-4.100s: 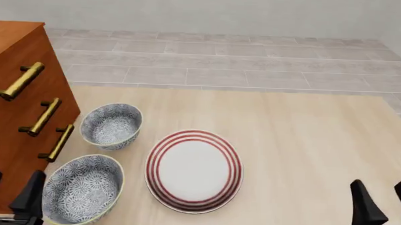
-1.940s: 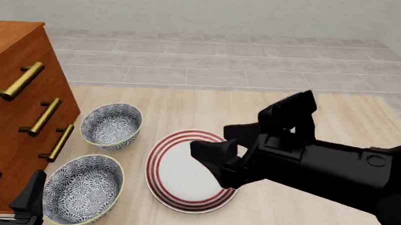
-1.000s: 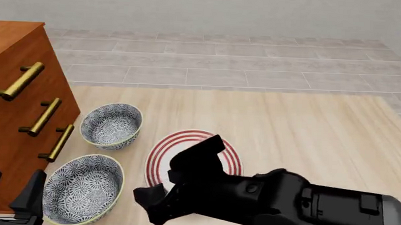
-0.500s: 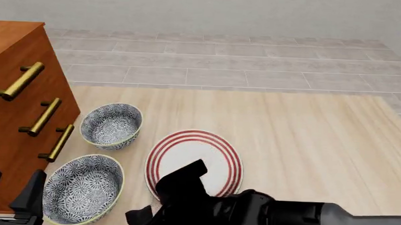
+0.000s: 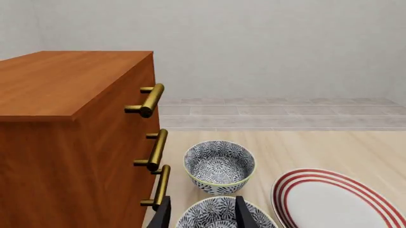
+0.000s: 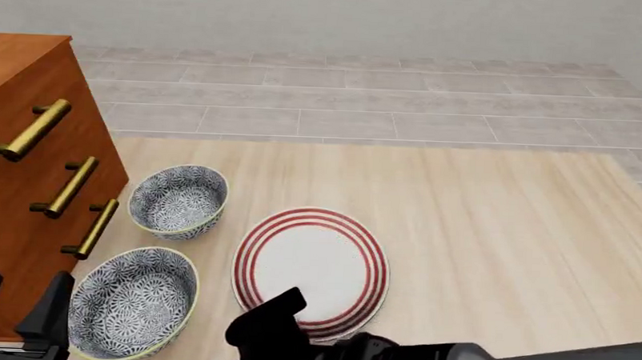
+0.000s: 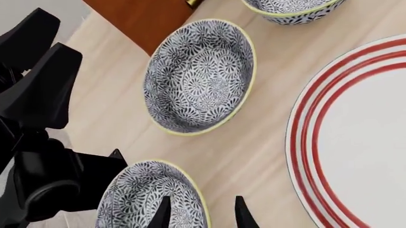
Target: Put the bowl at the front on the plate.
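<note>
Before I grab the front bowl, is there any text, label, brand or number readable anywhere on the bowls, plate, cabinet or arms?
None: no view shows any word, number or sign.
Bowls: only a dark-blue floral pattern.
Plate: only red rings.
Cabinet: plain wood with brass handles.
Arms: plain black, no markings visible.

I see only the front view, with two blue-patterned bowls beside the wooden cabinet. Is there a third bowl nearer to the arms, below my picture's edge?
Observer: Yes. The right wrist view shows a third white bowl with dark-blue floral pattern, nearest the arms.
Operator: Where is the right end effector?
Observer: The right end effector is open, straddling that bowl's rim; contact is unclear.
Operator: And the left one?
Observer: The left end effector is open and holds nothing, pointing toward the middle bowl.
</note>
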Robot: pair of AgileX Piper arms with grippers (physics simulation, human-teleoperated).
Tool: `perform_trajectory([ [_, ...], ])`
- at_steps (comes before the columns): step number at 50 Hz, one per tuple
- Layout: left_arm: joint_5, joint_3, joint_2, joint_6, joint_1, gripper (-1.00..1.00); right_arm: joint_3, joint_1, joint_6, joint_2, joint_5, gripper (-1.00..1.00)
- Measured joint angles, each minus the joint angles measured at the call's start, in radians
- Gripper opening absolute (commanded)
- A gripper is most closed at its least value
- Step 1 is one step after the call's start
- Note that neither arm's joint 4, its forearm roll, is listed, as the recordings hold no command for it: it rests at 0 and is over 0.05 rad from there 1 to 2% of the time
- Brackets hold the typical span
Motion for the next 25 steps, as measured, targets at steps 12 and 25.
perform_trajectory([
  [12,0.0,0.0,0.0,0.0,0.0,1.0,0.001,0.022,0.018,0.041,-0.03,1.0],
  [25,0.0,0.0,0.0,0.0,0.0,1.0,0.004,0.039,0.035,0.078,-0.057,1.0],
])
